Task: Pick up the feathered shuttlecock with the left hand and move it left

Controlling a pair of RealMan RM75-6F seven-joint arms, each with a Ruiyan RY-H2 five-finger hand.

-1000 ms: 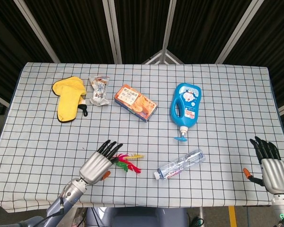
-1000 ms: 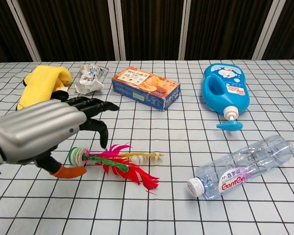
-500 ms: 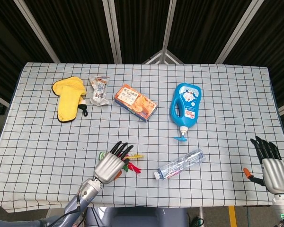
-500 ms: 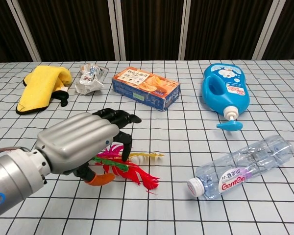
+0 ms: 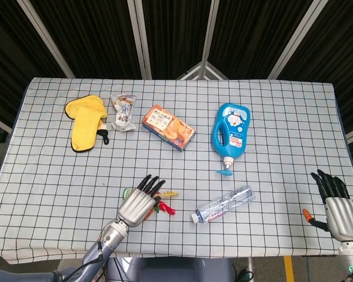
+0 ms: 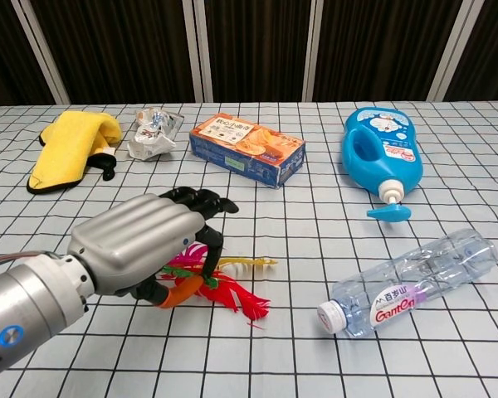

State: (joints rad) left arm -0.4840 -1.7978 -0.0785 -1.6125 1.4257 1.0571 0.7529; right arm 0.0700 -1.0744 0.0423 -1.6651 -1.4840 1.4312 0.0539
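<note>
Covering the shuttlecock (image 6: 232, 290) from above, the left hand (image 6: 141, 242) is curling its fingers (image 6: 209, 236) down around the feathers beneath its palm.

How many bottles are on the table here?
2: the blue pump bottle lies right of the snack box; the clear water bottle lies on its side nearer the front edge.

1. The left hand (image 6: 141, 245) sits over the feathered shuttlecock (image 6: 232, 286), near the front edge of the table (image 5: 282, 117).
2. The water bottle (image 6: 411, 282) lies on its side to the right of the feathers.
3. Behind stand a cloth (image 5: 85, 120), a packet (image 5: 123, 111), a box (image 5: 169, 127) and a pump bottle (image 5: 230, 132), left to right.
4. The right hand (image 5: 336, 208) rests at the far right front.
</note>
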